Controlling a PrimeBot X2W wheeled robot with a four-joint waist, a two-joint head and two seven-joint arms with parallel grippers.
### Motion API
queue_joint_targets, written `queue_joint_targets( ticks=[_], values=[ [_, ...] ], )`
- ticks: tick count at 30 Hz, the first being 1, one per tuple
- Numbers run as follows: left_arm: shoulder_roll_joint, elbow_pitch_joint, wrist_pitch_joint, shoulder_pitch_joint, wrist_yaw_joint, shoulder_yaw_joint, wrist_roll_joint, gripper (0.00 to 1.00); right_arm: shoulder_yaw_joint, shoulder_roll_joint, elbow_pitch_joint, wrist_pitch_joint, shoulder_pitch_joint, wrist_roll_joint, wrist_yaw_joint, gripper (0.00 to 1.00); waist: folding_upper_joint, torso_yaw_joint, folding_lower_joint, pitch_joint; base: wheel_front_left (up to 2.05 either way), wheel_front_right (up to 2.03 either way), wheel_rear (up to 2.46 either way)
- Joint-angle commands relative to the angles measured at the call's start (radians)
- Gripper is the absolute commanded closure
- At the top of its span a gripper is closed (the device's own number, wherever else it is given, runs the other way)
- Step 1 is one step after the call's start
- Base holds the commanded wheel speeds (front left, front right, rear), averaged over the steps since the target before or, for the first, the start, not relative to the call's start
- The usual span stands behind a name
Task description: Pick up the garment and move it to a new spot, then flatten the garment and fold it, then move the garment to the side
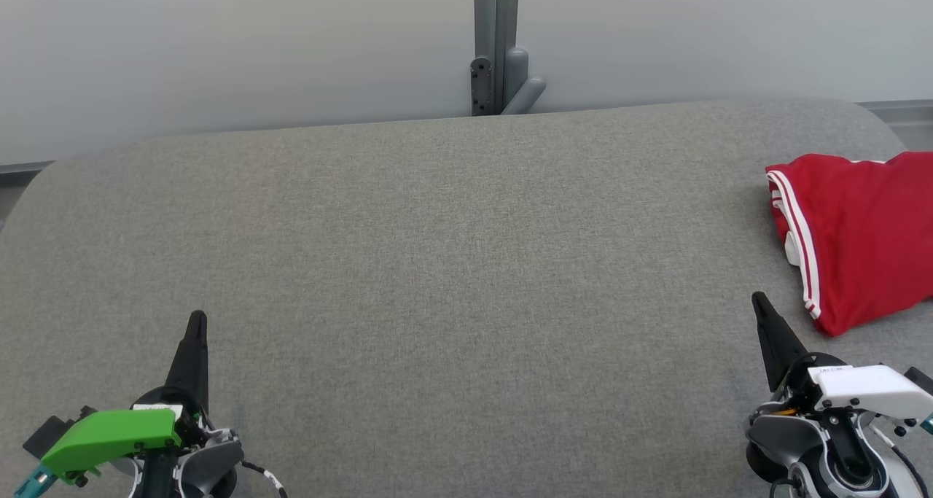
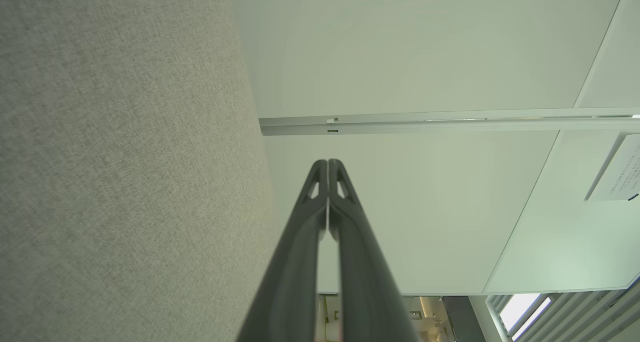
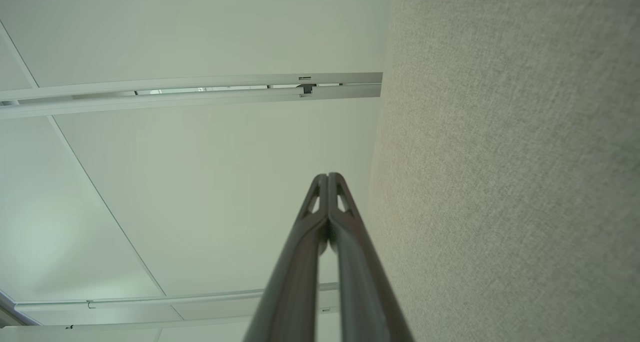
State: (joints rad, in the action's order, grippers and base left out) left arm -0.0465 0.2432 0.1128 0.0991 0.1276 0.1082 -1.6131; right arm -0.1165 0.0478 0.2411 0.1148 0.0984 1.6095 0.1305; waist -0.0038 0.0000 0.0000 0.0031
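Both claws are clenched on nothing: the left gripper (image 1: pixel 197 321) and right gripper (image 1: pixel 759 301) each have their fingers pressed together. The red garment (image 1: pixel 860 228), with white side stripes, lies folded at the right end of the grey padded surface (image 1: pixel 437 265), near the right gripper. The picture edge cuts off part of it. Print on a wall sheet (image 2: pixel 617 174) is too small to read.

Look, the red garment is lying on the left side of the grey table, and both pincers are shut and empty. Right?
Not quite. The head view shows the red garment on the right side of the grey table, not the left. The left pincer and right pincer are indeed shut and empty.
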Motion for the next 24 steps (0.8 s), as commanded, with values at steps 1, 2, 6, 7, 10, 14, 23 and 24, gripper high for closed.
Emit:
queue_joint_targets(
  ticks=[1, 2, 6, 7, 10, 14, 23, 24],
  values=[
    [-0.007, -0.002, 0.002, 0.015, 0.006, 0.003, -0.002, 1.0, -0.002, 0.005, -0.003, 0.006, 0.01, 0.007, 0.0, 1.0, 0.0038, 0.0, 0.0, 0.0, 0.0, 0.0, 0.0],
    [-0.007, -0.002, 0.002, 0.015, 0.006, 0.003, -0.002, 1.0, -0.002, 0.005, -0.003, 0.006, 0.01, 0.007, 0.0, 1.0, 0.0038, 0.0, 0.0, 0.0, 0.0, 0.0, 0.0],
    [-0.007, -0.002, 0.002, 0.015, 0.006, 0.003, -0.002, 1.0, -0.002, 0.005, -0.003, 0.006, 0.01, 0.007, 0.0, 1.0, 0.0038, 0.0, 0.0, 0.0, 0.0, 0.0, 0.0],
    [-0.007, -0.002, 0.002, 0.015, 0.006, 0.003, -0.002, 1.0, -0.002, 0.005, -0.003, 0.006, 0.01, 0.007, 0.0, 1.0, 0.0038, 0.0, 0.0, 0.0, 0.0, 0.0, 0.0],
    [-0.007, -0.002, 0.002, 0.015, 0.006, 0.003, -0.002, 1.0, -0.002, 0.005, -0.003, 0.006, 0.01, 0.007, 0.0, 1.0, 0.0038, 0.0, 0.0, 0.0, 0.0, 0.0, 0.0],
    [-0.007, -0.002, 0.002, 0.015, 0.006, 0.003, -0.002, 1.0, -0.002, 0.005, -0.003, 0.006, 0.01, 0.007, 0.0, 1.0, 0.0038, 0.0, 0.0, 0.0, 0.0, 0.0, 0.0],
    [-0.007, -0.002, 0.002, 0.015, 0.006, 0.003, -0.002, 1.0, -0.002, 0.005, -0.003, 0.006, 0.01, 0.007, 0.0, 1.0, 0.0038, 0.0, 0.0, 0.0, 0.0, 0.0, 0.0],
    [-0.007, -0.002, 0.002, 0.015, 0.006, 0.003, -0.002, 1.0, -0.002, 0.005, -0.003, 0.006, 0.01, 0.007, 0.0, 1.0, 0.0038, 0.0, 0.0, 0.0, 0.0, 0.0, 0.0]
  ],
)
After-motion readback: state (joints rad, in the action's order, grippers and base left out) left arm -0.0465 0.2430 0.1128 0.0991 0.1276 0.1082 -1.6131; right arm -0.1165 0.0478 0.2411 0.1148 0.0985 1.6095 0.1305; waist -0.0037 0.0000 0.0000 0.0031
